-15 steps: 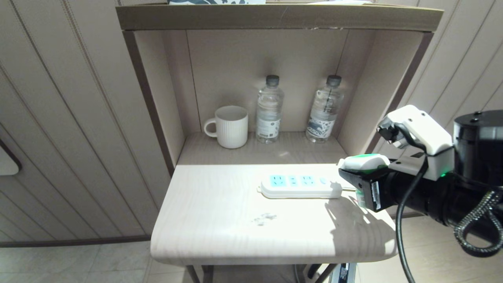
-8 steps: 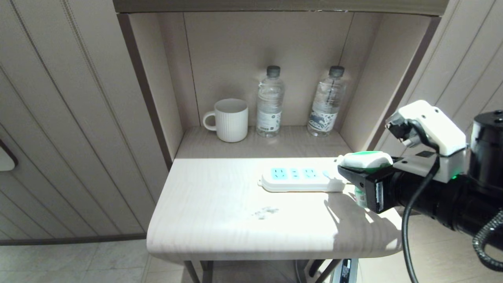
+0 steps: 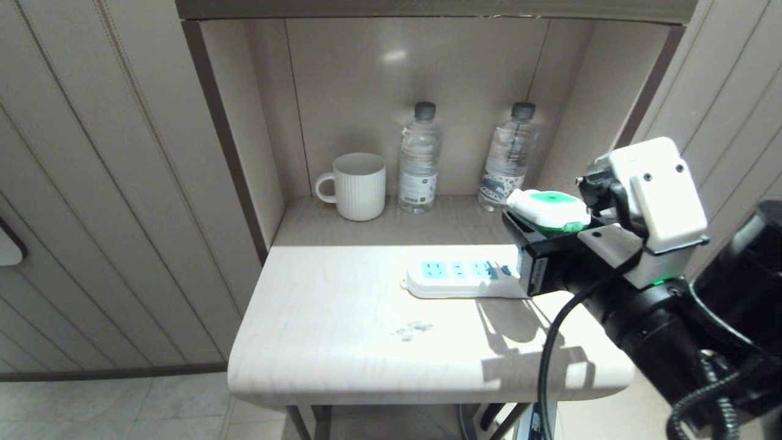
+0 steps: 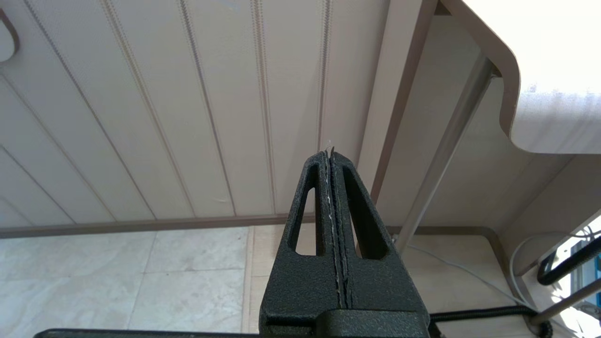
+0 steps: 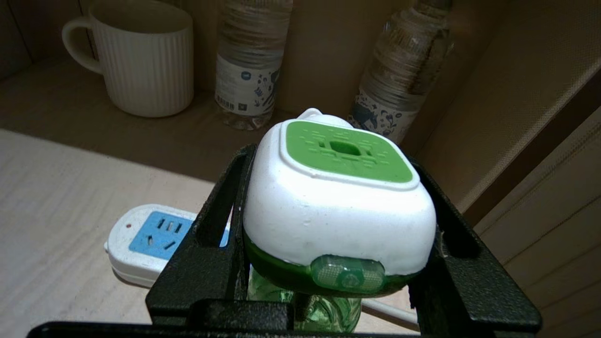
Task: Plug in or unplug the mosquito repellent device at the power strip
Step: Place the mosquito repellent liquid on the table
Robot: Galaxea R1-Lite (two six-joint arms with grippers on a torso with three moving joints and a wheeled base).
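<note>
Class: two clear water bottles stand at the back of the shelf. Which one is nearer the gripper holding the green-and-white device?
The right-hand water bottle, whose label bears a dark pattern. The right gripper with the mosquito repellent device is just beside it; the other bottle stands nearer the mug.

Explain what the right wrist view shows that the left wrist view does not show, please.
Only the right wrist view shows the right gripper shut on the mosquito repellent device, held above the power strip, with a mug and two water bottles behind. Only the left wrist view shows the left gripper, shut on nothing, below the table, with the floor and a table leg. Both show the light tabletop.
</note>
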